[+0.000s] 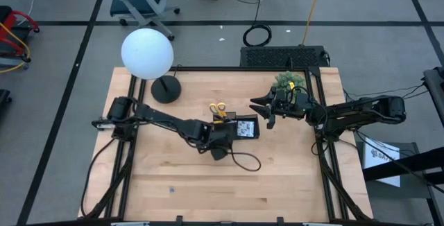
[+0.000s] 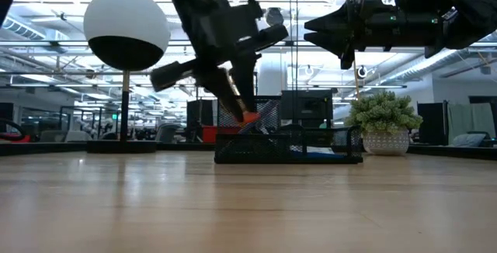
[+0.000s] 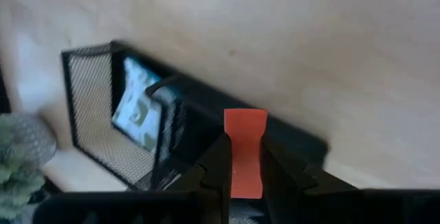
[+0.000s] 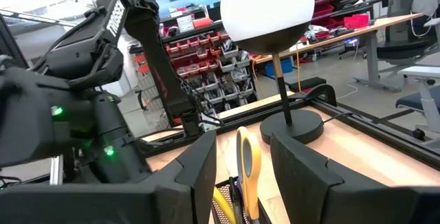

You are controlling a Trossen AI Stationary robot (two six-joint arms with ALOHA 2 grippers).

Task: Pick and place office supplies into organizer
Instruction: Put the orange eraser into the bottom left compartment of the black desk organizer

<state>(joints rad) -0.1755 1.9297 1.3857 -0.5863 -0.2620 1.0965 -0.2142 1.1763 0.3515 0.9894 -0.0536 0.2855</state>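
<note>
1. The desk (image 1: 173, 184) is a pale wooden top edged by a dark frame, with both dark arms reaching over its middle.
2. A lamp with a white globe (image 1: 147, 53) stands on a round black base (image 1: 166, 89) near the desk's far left corner; in the right wrist view the globe (image 4: 267, 7) and base (image 4: 291, 126) show beyond the scissors.
3. A green spiky plant (image 1: 288, 82) in a pale pot (image 2: 385, 140) sits at the far edge, just beside the right arm.
4. The organizer (image 1: 244, 127) is a small black mesh box at the desk's centre, with a taller section and a lower tray; in the low view it (image 2: 287, 146) rests flat on the wood. Inside the mesh a blue-and-white pad (image 3: 139, 107) leans against a divider.
5. The left gripper (image 1: 223, 140) hangs over the near side of the organizer, its jaws clamped on the red piece.
6. The right gripper (image 1: 267, 110) hovers just beyond the organizer's right end, above the desk, its jaws standing apart with nothing between them.
7. The yellow-handled scissors (image 1: 219, 110) stand at the organizer's far left side, handles up; the right wrist view shows the yellow loop (image 4: 247, 162) rising between that arm's fingers, farther off.
8. The red piece (image 3: 245, 152) is a small flat orange-red rectangular block, held upright above the organizer's edge; in the low view it (image 2: 250, 117) shows just over the mesh.
</note>
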